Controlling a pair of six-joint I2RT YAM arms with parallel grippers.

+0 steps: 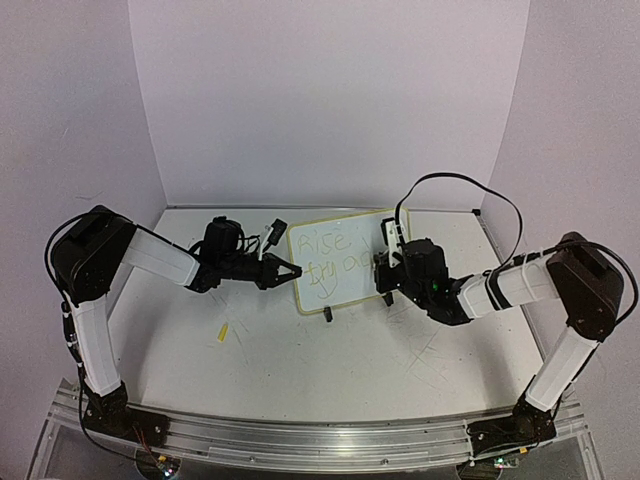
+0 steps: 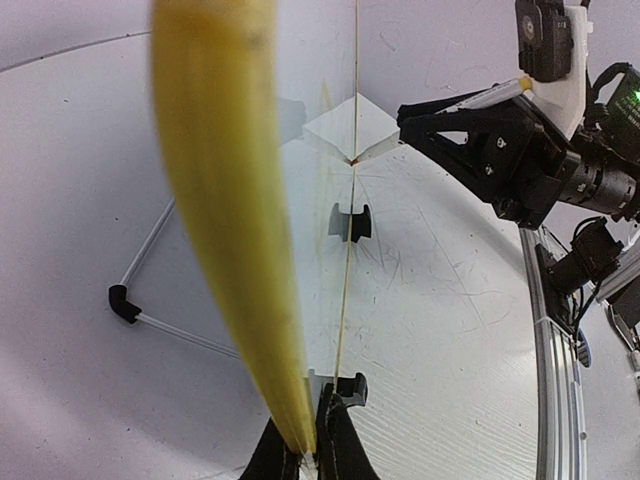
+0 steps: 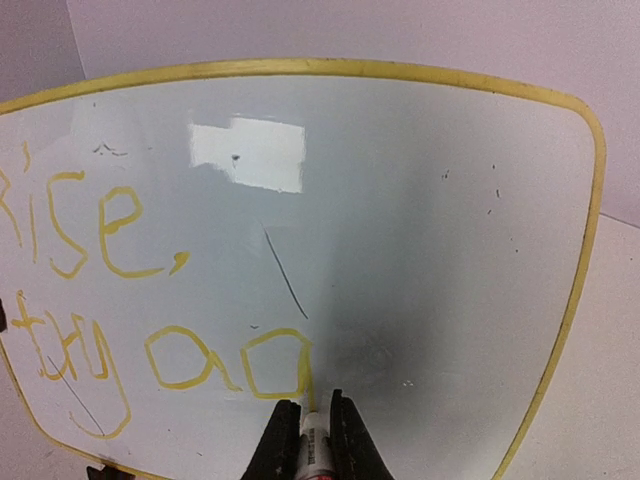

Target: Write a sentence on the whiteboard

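Note:
The whiteboard stands upright on its black clip feet at the middle of the table, with yellow handwriting on its face. My left gripper is shut on the board's left edge; in the left wrist view the pale yellow rim runs up from between the fingers. My right gripper is shut on a white marker. The marker's yellow tip touches the whiteboard at the end of the lower line of letters.
A small yellow piece lies on the table to the front left. An aluminium rail runs along the near edge. White walls enclose the back and sides. A black corner bracket sits at the table's far corner.

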